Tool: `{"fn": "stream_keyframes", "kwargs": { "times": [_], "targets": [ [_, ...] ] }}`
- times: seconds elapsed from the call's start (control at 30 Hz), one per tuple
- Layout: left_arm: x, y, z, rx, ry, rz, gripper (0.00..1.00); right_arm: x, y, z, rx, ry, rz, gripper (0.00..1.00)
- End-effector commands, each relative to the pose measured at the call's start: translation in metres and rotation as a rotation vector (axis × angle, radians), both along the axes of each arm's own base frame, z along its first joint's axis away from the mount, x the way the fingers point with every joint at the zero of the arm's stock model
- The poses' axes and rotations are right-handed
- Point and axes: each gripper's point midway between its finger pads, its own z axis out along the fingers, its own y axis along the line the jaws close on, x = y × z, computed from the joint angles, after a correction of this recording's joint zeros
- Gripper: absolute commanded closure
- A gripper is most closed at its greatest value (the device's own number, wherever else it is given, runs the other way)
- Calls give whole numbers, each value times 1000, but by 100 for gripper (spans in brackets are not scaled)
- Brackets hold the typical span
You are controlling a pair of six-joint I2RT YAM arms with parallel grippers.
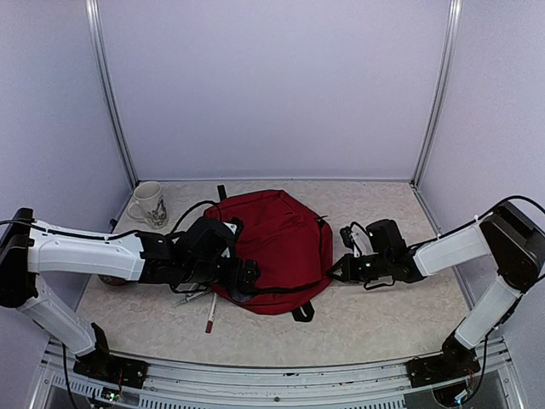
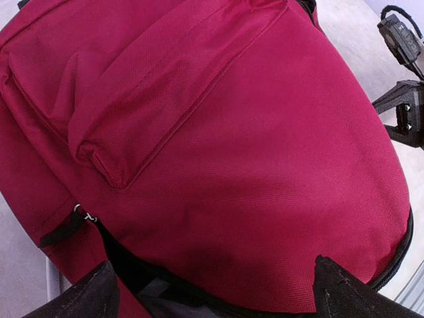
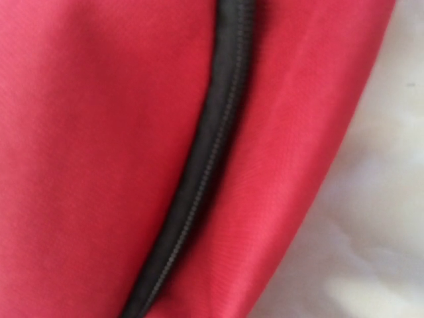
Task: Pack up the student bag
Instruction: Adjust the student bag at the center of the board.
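The dark-red student bag [image 1: 277,234] lies flat in the middle of the table. It fills the left wrist view [image 2: 218,132], where a front pocket shows. Its zipper is parted at the near edge, showing grey lining [image 2: 156,291] and a zipper pull [image 2: 83,213]. My left gripper [image 1: 245,277] sits at the bag's near-left edge, its jaws open wide over the fabric [image 2: 222,291]. My right gripper [image 1: 342,268] is at the bag's right edge. Its wrist view shows red fabric, a black zipper [image 3: 199,179] and the pale table top; its fingers are out of that view.
A white patterned mug [image 1: 149,204] stands at the back left. Several pens [image 1: 204,307] lie on the table below the left gripper. Black straps [image 1: 302,312] stick out from the bag's near edge. Booth walls close in the back and sides.
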Motion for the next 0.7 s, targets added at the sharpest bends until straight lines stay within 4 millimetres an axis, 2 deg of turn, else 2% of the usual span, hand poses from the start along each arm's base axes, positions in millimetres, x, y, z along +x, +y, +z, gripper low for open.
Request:
{"fn": "stream_keyframes", "kwargs": {
  "times": [0.0, 0.17, 0.33, 0.43, 0.6, 0.67],
  "targets": [
    [16, -2, 22, 10, -39, 21, 1, 3, -25, 0, -71, -2, -32, 100],
    [40, 7, 37, 3, -56, 40, 1, 13, -40, 10, -78, -29, -54, 100],
    [68, 26, 31, -5, -35, 75, 1, 43, -74, 11, -64, -15, -129, 100],
    [80, 28, 26, 11, -44, 68, 1, 75, -95, 17, -53, -14, -185, 100],
    [107, 27, 15, 27, -19, 52, 1, 150, -127, 23, -109, -15, -250, 100],
    [120, 33, 11, 28, -4, 66, 1, 175, -143, 25, -139, -15, -280, 100]
  ]
}}
